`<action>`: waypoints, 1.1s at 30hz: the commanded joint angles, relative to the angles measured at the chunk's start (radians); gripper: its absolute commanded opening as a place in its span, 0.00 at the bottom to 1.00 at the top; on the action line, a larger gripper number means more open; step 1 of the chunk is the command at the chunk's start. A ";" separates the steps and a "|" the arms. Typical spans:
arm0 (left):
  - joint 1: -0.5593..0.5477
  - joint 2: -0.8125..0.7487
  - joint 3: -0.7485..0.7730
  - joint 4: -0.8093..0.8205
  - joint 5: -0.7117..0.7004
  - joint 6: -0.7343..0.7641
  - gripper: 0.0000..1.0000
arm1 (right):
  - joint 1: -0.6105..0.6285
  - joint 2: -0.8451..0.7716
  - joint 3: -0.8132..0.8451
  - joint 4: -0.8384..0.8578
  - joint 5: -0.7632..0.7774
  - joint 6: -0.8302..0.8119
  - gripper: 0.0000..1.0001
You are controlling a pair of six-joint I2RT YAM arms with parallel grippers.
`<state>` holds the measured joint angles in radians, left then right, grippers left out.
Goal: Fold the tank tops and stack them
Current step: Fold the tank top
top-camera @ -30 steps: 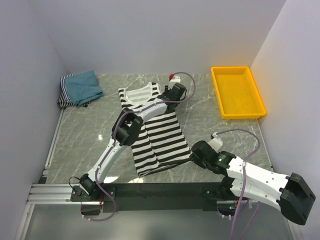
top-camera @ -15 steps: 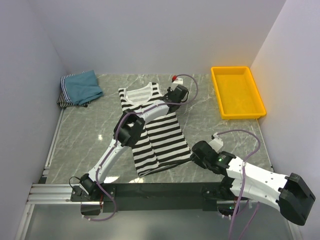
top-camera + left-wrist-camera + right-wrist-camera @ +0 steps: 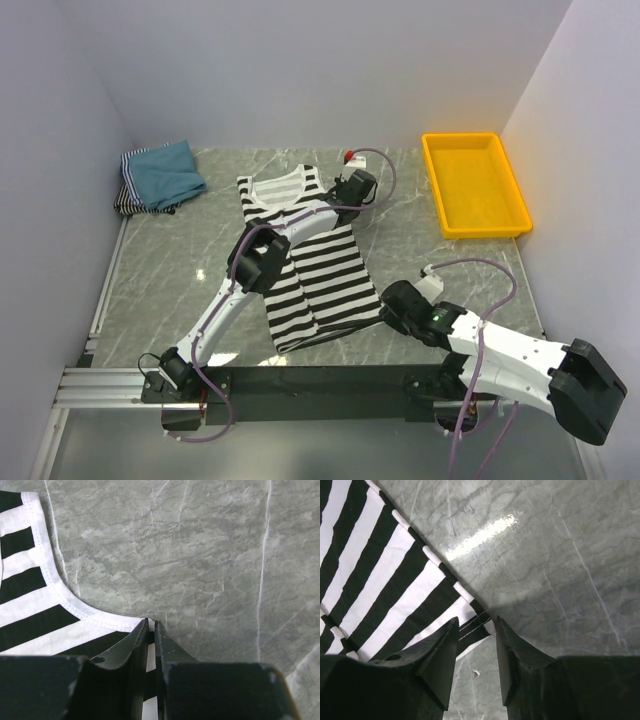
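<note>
I saw the black-and-white striped tank top (image 3: pixel 305 255) lying spread flat on the grey marble tabletop (image 3: pixel 420 250), neckline pointing away from me and hem toward me. The left gripper (image 3: pixel 151 622) sat at that top's far right corner, where the white armhole binding ends. Its jaws were drawn to a thin slit with the cloth edge caught between the tips, so I judged it was gripping the fabric there. The right gripper (image 3: pixel 476 621) was low at the same top's near right hem corner. Its jaws stood apart on either side of that corner without pinching it. I read the pairing as deliberate: with one hold at each end of the top's right edge, that whole side could be lifted and carried leftward for a lengthwise fold. Well left of the top's neckline and slightly beyond it, a folded teal tank top (image 3: pixel 165 172) rested on a finely striped folded one (image 3: pixel 124 200), which I took to be the stack this garment was meant to join. A yellow tray (image 3: pixel 433 190) sat well to the right of the top. Compared with a second earlier, the left gripper had shifted slightly to the right and its jaws had narrowed. The right arm had settled a touch lower, its jaws only beginning to draw in. The striped top itself had not moved.
</note>
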<state>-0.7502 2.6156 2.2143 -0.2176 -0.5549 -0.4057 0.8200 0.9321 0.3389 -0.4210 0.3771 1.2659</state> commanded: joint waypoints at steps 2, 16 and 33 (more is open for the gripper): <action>-0.008 -0.034 -0.007 0.053 0.000 -0.001 0.15 | -0.007 0.027 -0.012 0.033 0.020 0.006 0.42; -0.008 0.014 0.080 -0.038 -0.019 0.034 0.34 | -0.007 0.059 -0.015 0.053 0.011 0.003 0.41; -0.008 0.034 0.104 -0.095 0.021 0.093 0.34 | -0.008 0.030 -0.011 0.056 0.005 -0.002 0.33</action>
<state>-0.7506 2.6339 2.2650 -0.3016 -0.5461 -0.3424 0.8177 0.9771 0.3382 -0.3531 0.3717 1.2633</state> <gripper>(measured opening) 0.334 0.342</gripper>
